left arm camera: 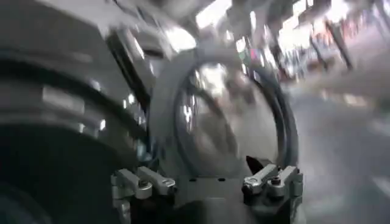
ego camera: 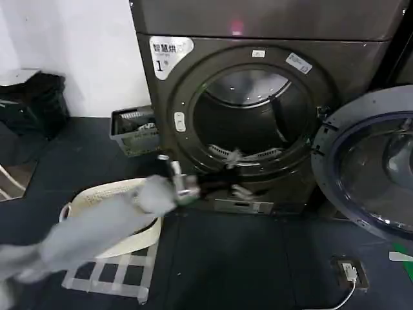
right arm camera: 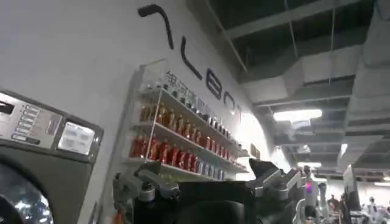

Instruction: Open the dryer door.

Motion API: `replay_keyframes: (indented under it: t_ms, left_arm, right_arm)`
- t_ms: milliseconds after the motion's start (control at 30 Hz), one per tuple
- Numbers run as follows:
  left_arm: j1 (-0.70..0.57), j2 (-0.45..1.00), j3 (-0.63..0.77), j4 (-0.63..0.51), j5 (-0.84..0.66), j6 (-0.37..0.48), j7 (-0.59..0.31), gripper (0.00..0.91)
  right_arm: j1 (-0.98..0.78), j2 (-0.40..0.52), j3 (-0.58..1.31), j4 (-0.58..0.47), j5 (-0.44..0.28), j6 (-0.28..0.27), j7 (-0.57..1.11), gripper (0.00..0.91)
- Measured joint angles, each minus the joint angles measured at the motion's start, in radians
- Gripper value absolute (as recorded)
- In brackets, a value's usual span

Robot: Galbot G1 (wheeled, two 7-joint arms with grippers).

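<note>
The dryer (ego camera: 193,71) is a dark metallic machine with a white "1" label. Its round drum opening (ego camera: 248,116) is uncovered. The dryer door (ego camera: 335,132) stands swung wide open to the right, its grey-blue inner side facing me. My left arm reaches in from the lower left, motion-blurred. My left gripper (ego camera: 182,187) is just below the opening's lower left rim, touching nothing. In the left wrist view the left gripper (left arm camera: 207,182) is open and empty, with the door's round ring (left arm camera: 167,115) blurred ahead. My right gripper (right arm camera: 207,179) is open and empty, pointing up at a wall.
A white laundry basket (ego camera: 122,219) sits on the dark floor under my left arm. A grey crate (ego camera: 132,129) stands left of the dryer. A socket with a cable (ego camera: 348,271) lies at the lower right. A bottle shelf (right arm camera: 177,140) fills the wall.
</note>
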Motion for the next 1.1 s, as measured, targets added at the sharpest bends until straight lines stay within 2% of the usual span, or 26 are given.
replay_keyframes:
  t_ms: [133,233,300,533,633,800,933,1100]
  left_arm:
    - [0.005,0.126,-0.023,0.005,0.046,0.055,0.090,0.907]
    - [0.017,0.208,-0.048,0.016,0.070,0.127,0.142,0.907]
    - [0.025,0.257,-0.064,0.028,0.110,0.168,0.180,0.907]
    - [0.086,0.385,-0.170,0.084,0.193,0.238,0.302,0.907]
    - [0.118,0.427,-0.220,0.108,0.234,0.235,0.363,0.907]
    - [0.182,0.483,-0.313,0.165,0.316,0.164,0.471,0.907]
    - [0.235,0.507,-0.382,0.213,0.349,0.131,0.498,0.907]
    - [0.271,0.523,-0.397,0.268,0.411,0.095,0.500,0.907]
  right_arm:
    - [0.001,-0.003,0.012,0.002,0.000,0.009,0.010,0.907]
    - [0.001,-0.006,0.021,0.004,0.001,0.026,0.037,0.907]
    - [0.001,-0.006,0.026,0.011,0.027,0.036,0.057,0.907]
    - [-0.003,-0.014,0.038,0.013,0.041,0.044,0.068,0.907]
    - [0.003,-0.014,0.029,0.014,0.040,0.044,0.067,0.907]
    - [0.017,-0.012,0.014,0.017,0.039,0.044,0.065,0.907]
    - [0.022,-0.007,0.006,0.023,0.038,0.044,0.064,0.907]
    - [0.030,-0.003,-0.002,0.024,0.038,0.044,0.063,0.907]
